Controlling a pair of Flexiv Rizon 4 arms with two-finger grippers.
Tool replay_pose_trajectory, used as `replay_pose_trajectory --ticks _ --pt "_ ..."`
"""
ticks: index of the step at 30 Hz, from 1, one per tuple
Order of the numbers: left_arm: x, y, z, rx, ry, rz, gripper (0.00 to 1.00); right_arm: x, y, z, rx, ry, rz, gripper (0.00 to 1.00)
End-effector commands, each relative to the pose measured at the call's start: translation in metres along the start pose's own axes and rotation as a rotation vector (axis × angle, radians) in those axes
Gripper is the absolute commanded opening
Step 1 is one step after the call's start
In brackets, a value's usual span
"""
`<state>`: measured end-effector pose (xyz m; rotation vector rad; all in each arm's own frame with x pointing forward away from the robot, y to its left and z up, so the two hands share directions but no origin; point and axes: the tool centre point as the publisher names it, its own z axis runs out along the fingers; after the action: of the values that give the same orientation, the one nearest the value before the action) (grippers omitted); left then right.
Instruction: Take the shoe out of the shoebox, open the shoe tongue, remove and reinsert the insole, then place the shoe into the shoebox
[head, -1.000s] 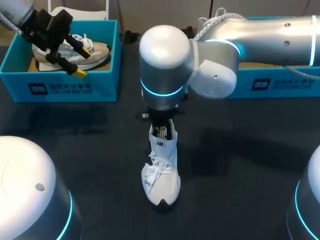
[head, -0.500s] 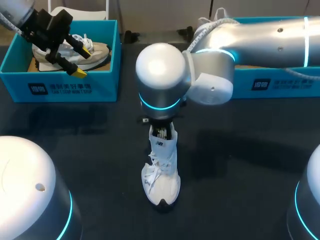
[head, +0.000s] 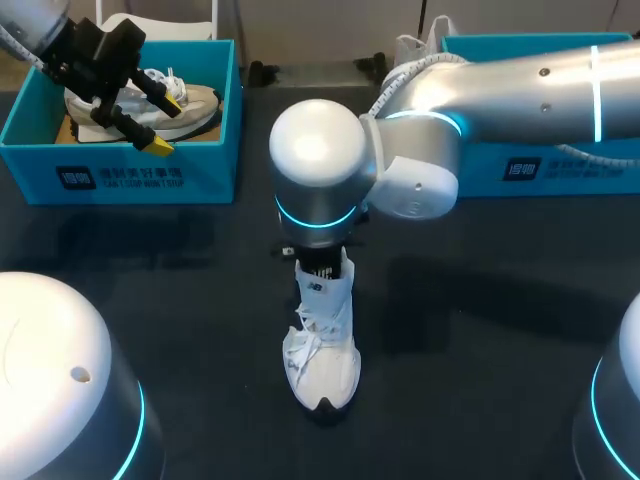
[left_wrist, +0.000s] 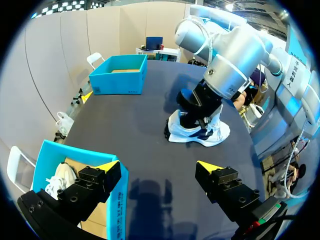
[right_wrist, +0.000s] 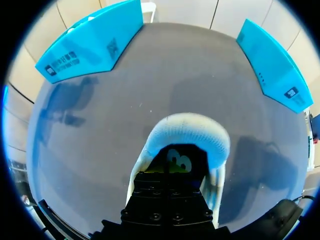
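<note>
Sneaker (head: 322, 340) is lying toe near, heel far; right tool (right_wrist: 174, 162) is sitting inside, grip unclear; left tool (left_wrist: 156, 165) is gaping wide.

The turquoise cardboard shoebox (head: 215, 175) below the left gripper (head: 168, 123) carries a printed label. Its characters are partly legible.

White laced shoe (head: 322, 345) upright on sole, worktop centre, toe pointing 6 o'clock. Open blue shoebox (head: 545, 168) at 2 o'clock. Second shoebox (head: 140, 178) at 10 o'clock holds beige shoe (head: 190, 103).
</note>
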<state>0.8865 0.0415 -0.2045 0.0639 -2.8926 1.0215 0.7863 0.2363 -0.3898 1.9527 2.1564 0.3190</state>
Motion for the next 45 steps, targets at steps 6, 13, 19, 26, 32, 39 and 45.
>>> replay_pose_trajectory --ticks 6,13,19,26,32,39,45 --pt "0.0 0.0 -0.001 -0.002 0.002 0.001 1.0 -0.003 0.007 -0.03 -0.062 -0.054 -0.017 0.0" --pt "0.0 0.0 -0.001 -0.002 0.002 0.001 1.0 -0.009 0.015 -0.031 -0.096 -0.096 -0.032 0.0" --pt "0.0 0.0 -0.001 -0.002 0.002 0.001 1.0 -0.013 0.02 -0.02 -0.084 -0.103 -0.055 0.0" --pt "0.0 0.0 -0.001 -0.002 0.002 0.001 1.0 -0.011 0.021 -0.001 -0.111 -0.108 -0.072 0.0" --pt "0.0 0.0 -0.001 -0.002 0.002 0.001 1.0 -0.009 0.015 0.017 -0.079 -0.113 -0.06 0.0" --pt "0.0 0.0 -0.001 -0.002 0.002 0.001 1.0 -0.007 0.001 0.027 -0.015 -0.097 -0.047 0.0" --pt "0.0 0.0 -0.001 -0.002 0.002 0.001 1.0 -0.009 -0.017 0.028 0.054 -0.064 -0.04 0.0"
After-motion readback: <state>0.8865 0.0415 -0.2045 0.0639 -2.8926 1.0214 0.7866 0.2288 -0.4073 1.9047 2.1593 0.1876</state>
